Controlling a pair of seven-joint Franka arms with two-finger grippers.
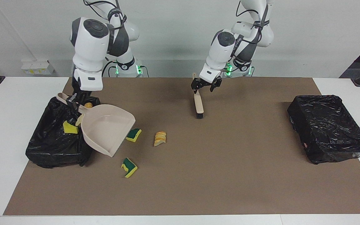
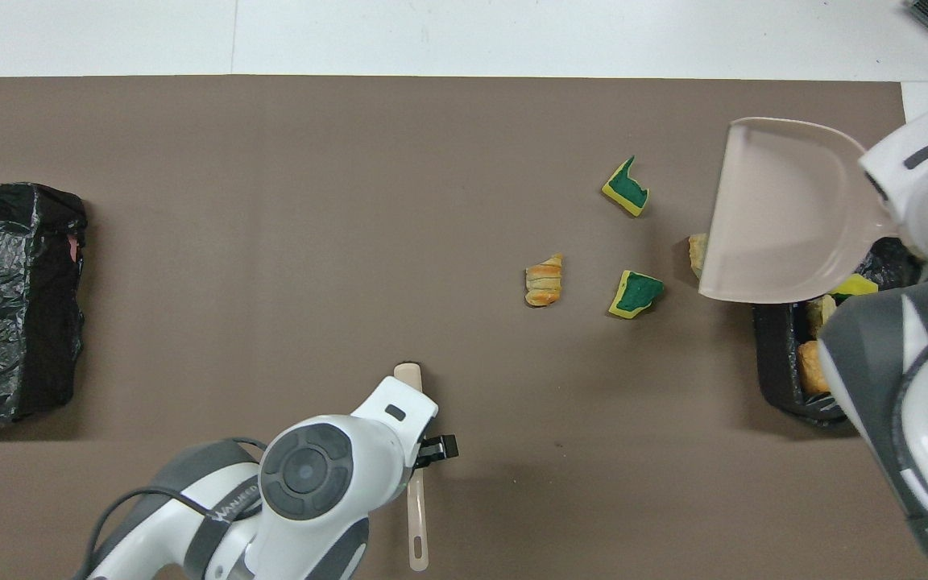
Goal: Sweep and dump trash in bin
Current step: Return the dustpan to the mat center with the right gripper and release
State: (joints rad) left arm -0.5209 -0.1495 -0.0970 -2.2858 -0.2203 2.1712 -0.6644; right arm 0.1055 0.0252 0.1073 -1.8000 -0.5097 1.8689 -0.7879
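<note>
In the facing view, at frame left I've got the right gripper clamped on the dustpan handle, over the bin. Some trash sits in the bin below it; three scraps lie on the mat lower right of the pan. At upper center, the left gripper hangs spread open above the brush.

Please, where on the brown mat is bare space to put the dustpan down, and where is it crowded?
Bare mat lies between the brush and the closed black bin, and along the edge farthest from the robots. It is crowded beside the open bin: sponge pieces and bread chunks lie there under or near the dustpan.
</note>
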